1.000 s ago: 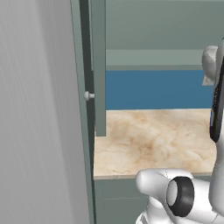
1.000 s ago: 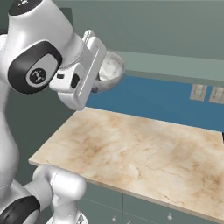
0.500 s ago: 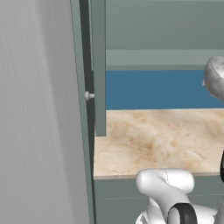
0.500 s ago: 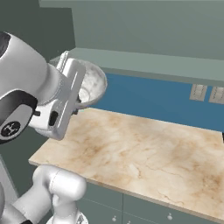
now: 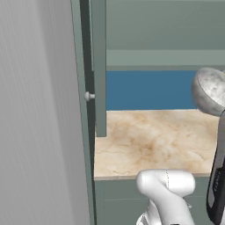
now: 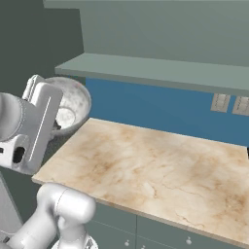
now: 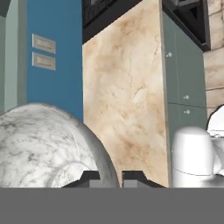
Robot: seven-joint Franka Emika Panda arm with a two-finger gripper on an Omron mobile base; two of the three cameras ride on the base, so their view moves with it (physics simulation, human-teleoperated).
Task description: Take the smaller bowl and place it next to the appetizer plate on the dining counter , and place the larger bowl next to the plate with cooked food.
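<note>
The smaller bowl (image 6: pixel 72 104), whitish-grey and speckled, hangs tilted on its side in the air off the left end of a marbled counter (image 6: pixel 155 165). My gripper (image 6: pixel 54 124) is shut on its rim, with the white hand in front of the bowl. The bowl's rounded outside (image 5: pixel 210 90) shows at the right edge of the left base view, above the counter (image 5: pixel 149 140). Up close in the hand view, the bowl (image 7: pixel 43 144) bulges at lower left, and my gripper (image 7: pixel 111 178) pinches its wall between the two dark fingertips.
The counter has grey-green cabinet fronts (image 6: pixel 160 233), a blue back wall (image 6: pixel 160 109) with outlets (image 6: pixel 220 102), and a shelf (image 6: pixel 160 70) above. A tall grey-green door edge with a knob (image 5: pixel 89 96) stands close on the left.
The arm has swung the bowl left and downward in the right base view, from above the counter to its left end. The bowl has come further into the left base view at the right edge.
</note>
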